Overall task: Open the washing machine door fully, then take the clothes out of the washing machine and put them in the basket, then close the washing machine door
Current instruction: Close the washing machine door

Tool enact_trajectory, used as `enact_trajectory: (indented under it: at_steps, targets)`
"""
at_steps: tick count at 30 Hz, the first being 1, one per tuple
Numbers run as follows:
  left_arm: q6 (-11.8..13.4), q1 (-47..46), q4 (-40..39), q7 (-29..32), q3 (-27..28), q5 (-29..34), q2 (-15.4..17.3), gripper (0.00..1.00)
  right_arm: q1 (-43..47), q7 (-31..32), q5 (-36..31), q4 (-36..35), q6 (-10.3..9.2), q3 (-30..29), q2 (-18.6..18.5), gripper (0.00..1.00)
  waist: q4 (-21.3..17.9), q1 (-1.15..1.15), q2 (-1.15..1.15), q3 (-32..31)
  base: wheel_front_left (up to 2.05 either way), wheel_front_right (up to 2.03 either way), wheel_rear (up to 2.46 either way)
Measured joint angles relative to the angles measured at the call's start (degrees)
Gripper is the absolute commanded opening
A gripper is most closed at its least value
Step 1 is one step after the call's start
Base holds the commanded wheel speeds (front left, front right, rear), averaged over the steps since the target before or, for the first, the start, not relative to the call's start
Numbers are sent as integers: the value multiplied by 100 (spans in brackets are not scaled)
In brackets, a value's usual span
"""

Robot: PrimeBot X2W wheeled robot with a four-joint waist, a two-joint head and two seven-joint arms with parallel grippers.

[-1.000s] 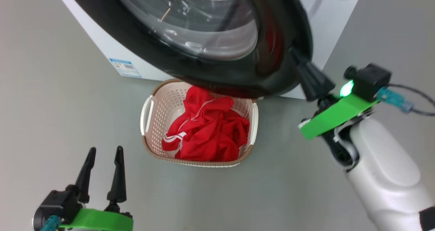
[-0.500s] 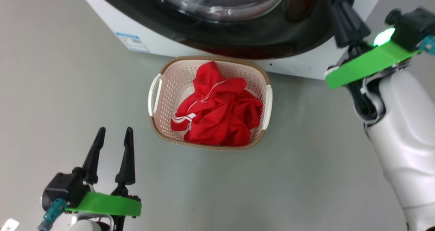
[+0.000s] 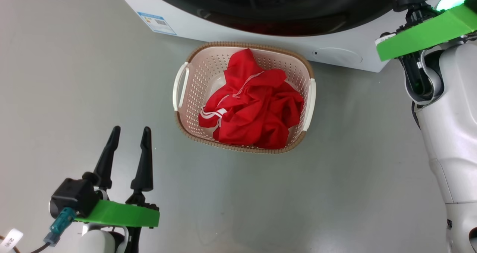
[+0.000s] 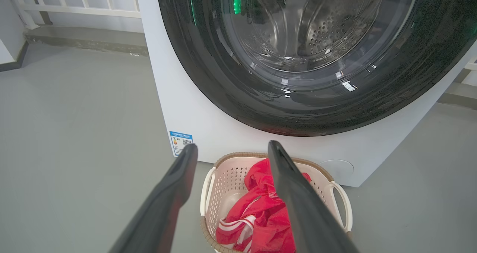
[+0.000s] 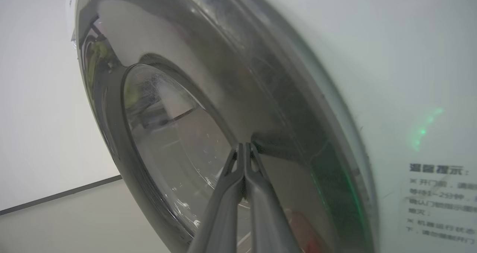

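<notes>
The washing machine (image 3: 223, 31) stands at the top of the head view, and its door (image 4: 261, 107), with black rim and clear glass, lies flat against the white front. My right gripper (image 5: 244, 145) is shut, with nothing between its fingers, and its tips rest on the door's black rim (image 5: 283, 148). The basket (image 3: 190, 59) sits on the floor just before the machine, and the red clothes (image 3: 253, 104) are heaped inside it. My left gripper (image 3: 130, 130) hovers open and empty, near and to the left of the basket.
Grey floor surrounds the basket (image 4: 337, 193). A blue label (image 3: 156, 22) and a round white cap (image 3: 337, 55) sit low on the machine's front. My right forearm (image 3: 451, 141) stands at the right. A low step (image 4: 85, 40) and white railing run behind the machine.
The door has swung in from ajar to flat against the machine, with my shut right gripper on its rim. The head view has shifted. My left gripper stays open and still.
</notes>
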Motion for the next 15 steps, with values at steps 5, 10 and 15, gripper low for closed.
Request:
enact_trajectory:
  at_steps: [5, 10, 15]
  targets:
    - [0, -30, 1, 0, -15, 0, -1, 100, -85, 1, -186, -13, 12, -237, 151, 0, 25, 0, 0, 85, 0, 0, 0]
    - [0, -131, 23, 0, -12, 0, -2, 100, -108, 0, -278, -51, 24, -243, 237, 0, -8, 0, 0, 151, 0, 0, 0]
    - [0, -130, 124, 0, -9, 21, -3, 100, -47, 0, -277, -3, -12, 11, 113, 0, -50, 0, 0, 28, 0, 0, 0]
